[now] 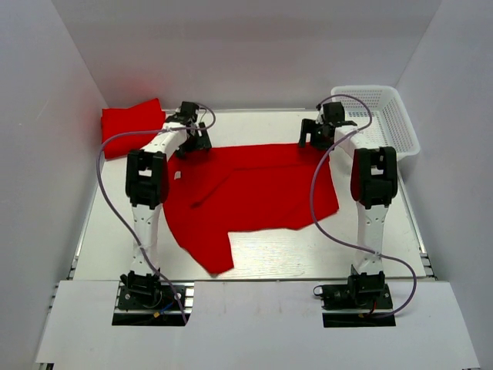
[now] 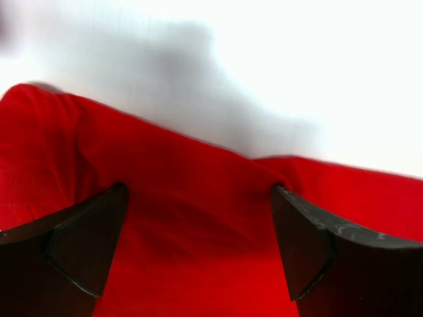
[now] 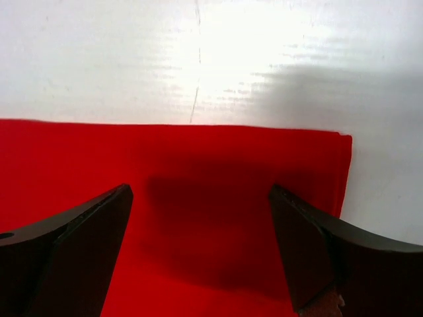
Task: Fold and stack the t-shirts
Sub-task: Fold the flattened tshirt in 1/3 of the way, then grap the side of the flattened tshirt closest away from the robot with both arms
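A bright red t-shirt lies spread on the table, partly folded, one flap reaching toward the front edge. A second red t-shirt sits folded at the back left. My left gripper is open at the spread shirt's back left edge; in the left wrist view its dark fingers straddle wrinkled red cloth without closing on it. My right gripper is open over the back right corner; its fingers flank flat red cloth with the corner's edge at the right.
A white plastic mesh basket stands at the back right, close to the right arm. White walls enclose the table on the left, back and right. Purple cables loop from both arms.
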`<action>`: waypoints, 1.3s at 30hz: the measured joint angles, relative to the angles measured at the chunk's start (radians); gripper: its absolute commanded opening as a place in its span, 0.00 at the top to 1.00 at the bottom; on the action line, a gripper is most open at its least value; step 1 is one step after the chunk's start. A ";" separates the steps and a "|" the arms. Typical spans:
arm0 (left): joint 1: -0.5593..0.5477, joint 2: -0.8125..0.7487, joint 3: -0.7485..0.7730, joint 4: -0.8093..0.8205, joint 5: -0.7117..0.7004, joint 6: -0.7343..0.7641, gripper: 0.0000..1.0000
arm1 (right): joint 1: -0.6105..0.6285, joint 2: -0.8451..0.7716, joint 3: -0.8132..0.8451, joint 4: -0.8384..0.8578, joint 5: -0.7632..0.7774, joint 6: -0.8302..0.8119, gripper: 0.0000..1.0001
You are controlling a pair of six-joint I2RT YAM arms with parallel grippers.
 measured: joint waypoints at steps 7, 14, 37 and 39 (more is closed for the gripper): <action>0.023 0.189 0.300 0.043 0.032 0.111 0.01 | 0.000 0.035 0.060 -0.002 0.000 0.013 0.10; 0.029 0.206 0.320 0.117 0.108 0.192 0.01 | 0.010 0.047 0.121 -0.052 -0.006 -0.045 0.10; -0.006 -0.885 -0.705 -0.113 0.119 0.025 0.01 | 0.188 -0.774 -0.752 0.028 0.147 0.058 0.10; -0.018 -0.970 -0.854 -0.154 0.155 -0.003 0.01 | 0.183 -0.848 -0.827 0.035 0.172 0.111 0.10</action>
